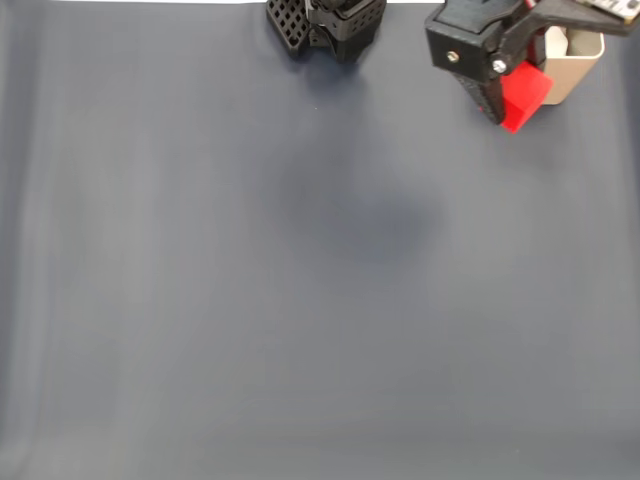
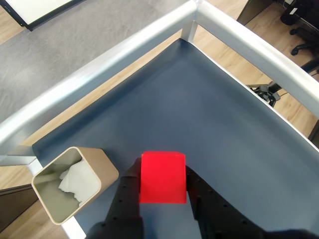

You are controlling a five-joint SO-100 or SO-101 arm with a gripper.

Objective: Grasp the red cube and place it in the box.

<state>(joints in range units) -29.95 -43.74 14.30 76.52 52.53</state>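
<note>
The red cube (image 2: 162, 177) is clamped between my black fingers (image 2: 128, 195) and carried above the dark mat. In the fixed view the cube (image 1: 520, 95) hangs at the top right, just left of the box (image 1: 577, 62), partly overlapping its near wall. My gripper (image 1: 508, 88) is shut on the cube. In the wrist view the beige box (image 2: 97, 175) stands to the lower left of the cube, upright, its whitish inside holding a crumpled white scrap (image 2: 76, 180). My gripper (image 2: 162, 191) is to the box's right, not over its opening.
Another black gripper (image 1: 328, 22) sits at the top centre of the fixed view. A metal rail (image 2: 149, 37) frames the table corner in the wrist view, with wooden floor beyond. The dark mat (image 1: 300, 300) spreads wide below.
</note>
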